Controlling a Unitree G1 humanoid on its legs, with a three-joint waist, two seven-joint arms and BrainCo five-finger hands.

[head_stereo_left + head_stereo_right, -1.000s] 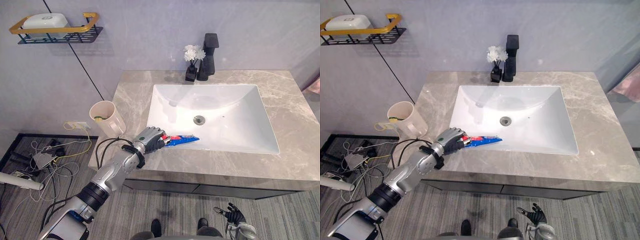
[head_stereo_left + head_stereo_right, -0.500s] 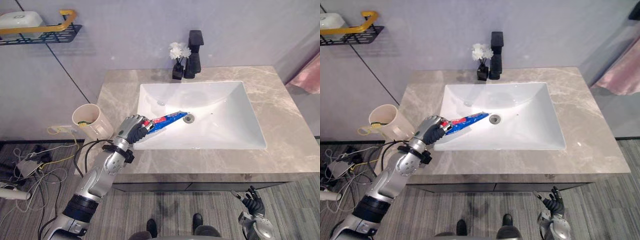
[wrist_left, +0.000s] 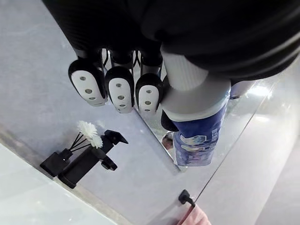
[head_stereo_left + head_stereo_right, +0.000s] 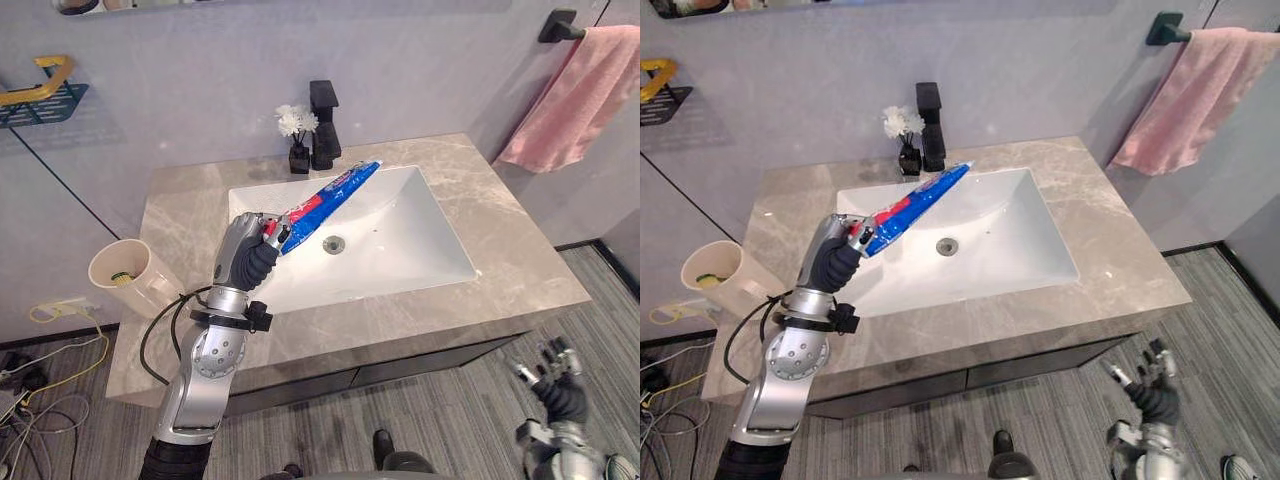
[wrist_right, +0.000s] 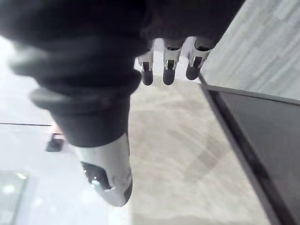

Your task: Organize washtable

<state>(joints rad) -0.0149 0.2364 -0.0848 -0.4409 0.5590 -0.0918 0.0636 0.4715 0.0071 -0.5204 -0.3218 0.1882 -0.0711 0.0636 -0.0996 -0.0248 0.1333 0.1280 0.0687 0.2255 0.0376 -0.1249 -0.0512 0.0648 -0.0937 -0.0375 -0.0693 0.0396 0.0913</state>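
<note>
Grey marble counter (image 4: 520, 270) with a white sink (image 4: 410, 255) set into it, seen from above. Over the sink, clear of the basin, a red, white and blue toothpaste tube (image 4: 330, 195) slants up towards the back wall. The left hand (image 4: 247, 255) grips its lower end, a fingertip against one side and the thumb pressing from the other side.

The tube looks light and soft, and its glossy skin is probably a little slippery. It would likely sag or squirm if held by the thin flat end, so the firmer part near the cap is the better place to hold, with gentle pressure so nothing squeezes out.

A cream cup (image 4: 125, 275) stands at the counter's left edge, well apart from the tube. At the back are a black tap (image 4: 323, 125) and a small vase (image 4: 296, 135) of white flowers. A pink towel (image 4: 575, 95) hangs on the right wall. The right hand (image 4: 558, 385) hangs low beside the counter, fingers spread and empty.
</note>
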